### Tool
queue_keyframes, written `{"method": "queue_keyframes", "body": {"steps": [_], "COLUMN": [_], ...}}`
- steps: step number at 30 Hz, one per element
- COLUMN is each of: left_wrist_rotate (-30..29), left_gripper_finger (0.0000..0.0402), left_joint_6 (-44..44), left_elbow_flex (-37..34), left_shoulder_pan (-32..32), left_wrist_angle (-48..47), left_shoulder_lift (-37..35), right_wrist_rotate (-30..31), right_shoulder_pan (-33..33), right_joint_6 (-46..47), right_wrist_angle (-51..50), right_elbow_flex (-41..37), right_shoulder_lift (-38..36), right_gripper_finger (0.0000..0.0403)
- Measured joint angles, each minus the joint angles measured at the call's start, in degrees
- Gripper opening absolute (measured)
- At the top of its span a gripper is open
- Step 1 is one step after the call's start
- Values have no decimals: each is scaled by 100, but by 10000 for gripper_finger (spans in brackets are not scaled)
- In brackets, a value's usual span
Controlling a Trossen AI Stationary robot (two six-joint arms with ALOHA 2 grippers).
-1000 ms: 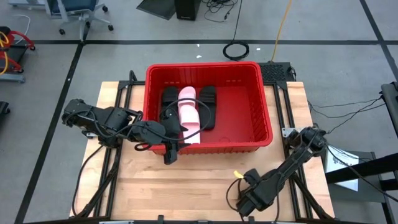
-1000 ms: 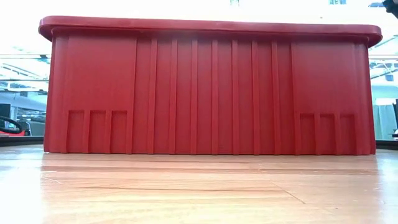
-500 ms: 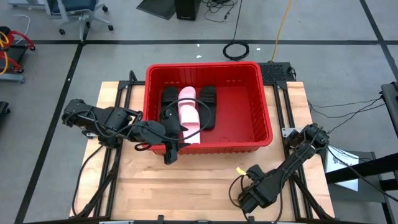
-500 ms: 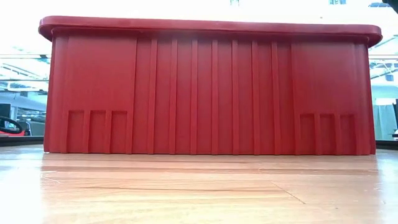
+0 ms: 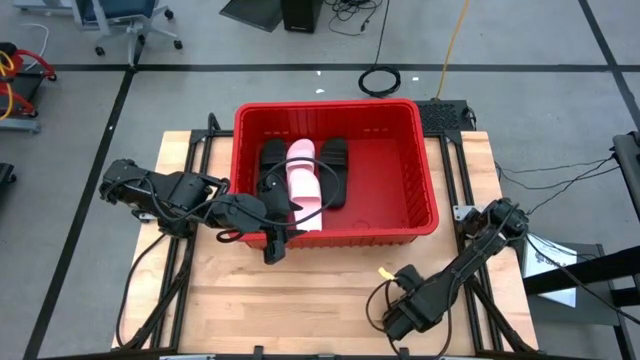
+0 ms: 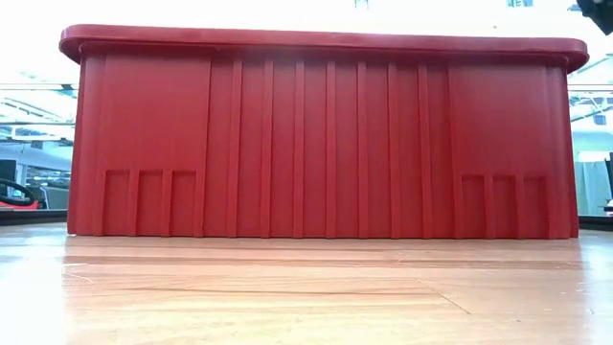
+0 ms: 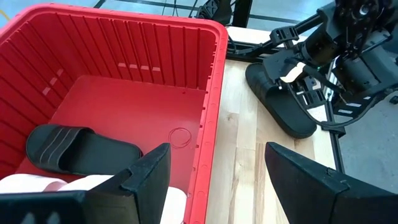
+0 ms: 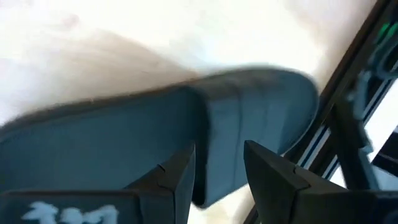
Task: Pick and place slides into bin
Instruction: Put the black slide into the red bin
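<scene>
The red bin [image 5: 425,200] stands mid-table and fills the low view [image 6: 306,134]. In it lie black slides [image 5: 335,170] [image 7: 81,149] and a pale pink slide [image 5: 303,185] between them, its near end by the bin's near wall. My left gripper [image 5: 279,234] [image 7: 217,180] is open and empty, its fingers on either side of the bin's near rim [image 7: 211,93]. My right gripper [image 5: 400,312] [image 8: 217,180] is near the table's front edge, part open over another black slide [image 7: 280,109] [image 8: 124,143]. My right gripper has its two fingers apart above the black slide. Whether any part of it is between them, I cannot tell. In the left wrist view the slide sits tilted under the gripper.
Bare wooden table top [image 5: 300,290] lies between the bin and the front edge. Black frame rails [image 5: 190,160] run along both table sides. Cables and an office chair [image 5: 130,20] are on the floor beyond the table.
My right gripper has shifted a little toward the bin, still part open over the black slide. My left arm and the slides in the bin have kept still.
</scene>
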Motion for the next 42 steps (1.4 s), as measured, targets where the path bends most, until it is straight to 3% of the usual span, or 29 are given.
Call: {"method": "queue_keyframes", "body": {"steps": [5,11,22,26,32,42], "left_wrist_rotate": [0,2,7,7,9,9], "left_gripper_finger": [255,255,255,255,255,255], "left_joint_6": [-28,-39,-41,-39,-21,4], "left_elbow_flex": [0,0,0,0,0,0], "left_shoulder_pan": [-2,-2,-2,-2,-2,-2], "left_wrist_angle": [0,0,0,0,0,-12], "left_shoulder_lift": [0,0,0,0,0,0], "right_wrist_rotate": [-287,-429,-1252,-1299,-1433,-1334], "right_shoulder_pan": [2,4,15,15,15,20], "right_joint_6": [20,144,-26,-26,18,158], "right_wrist_angle": [518,321,473,379,367,1129], "right_elbow_flex": [-335,-609,-1186,-1209,-1213,-1224], "right_shoulder_lift": [4,2,-2,-2,-2,-247], "right_gripper_finger": [130,130,126,98,14,4]}}
